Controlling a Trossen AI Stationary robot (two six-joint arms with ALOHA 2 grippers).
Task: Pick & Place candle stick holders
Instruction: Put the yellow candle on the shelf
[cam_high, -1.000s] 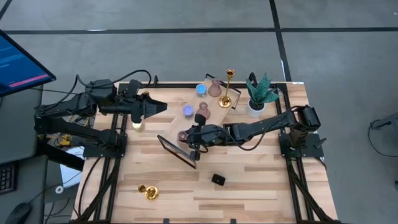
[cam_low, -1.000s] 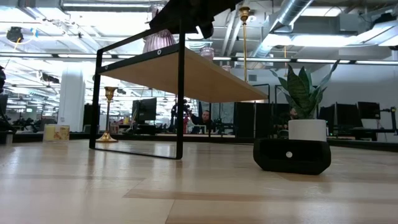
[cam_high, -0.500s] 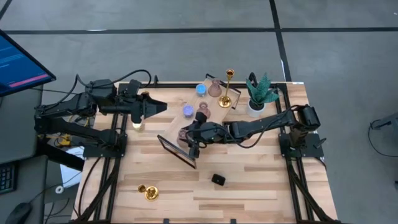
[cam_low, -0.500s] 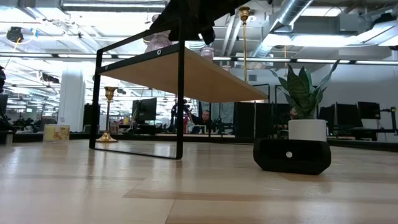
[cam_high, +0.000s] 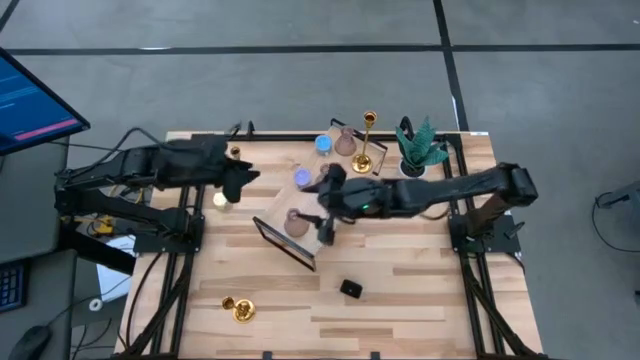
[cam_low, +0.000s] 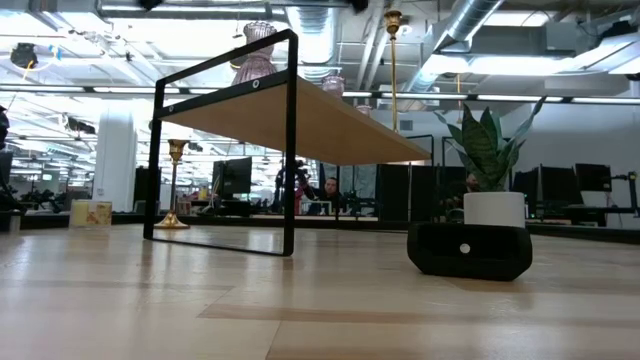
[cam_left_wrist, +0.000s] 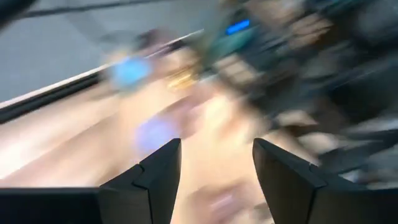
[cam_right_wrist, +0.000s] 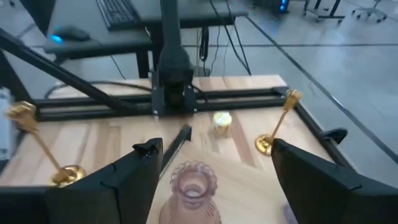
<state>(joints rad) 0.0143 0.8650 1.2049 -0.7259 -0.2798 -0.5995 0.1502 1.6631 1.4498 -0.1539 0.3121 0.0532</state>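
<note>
A dusty-pink ribbed bulbous glass candle holder (cam_right_wrist: 190, 190) is standing upright at the near end of the black-framed wooden shelf (cam_high: 283, 243) on the desk (cam_high: 400, 290), free of any grip. I am hovering my right gripper (cam_high: 325, 226) just above it with fingers (cam_right_wrist: 127, 180) spread apart and empty. My left gripper (cam_high: 238, 178) is hanging over the desk's left side, fingers (cam_left_wrist: 152, 174) apart, near a small yellow round holder (cam_high: 219, 200).
</note>
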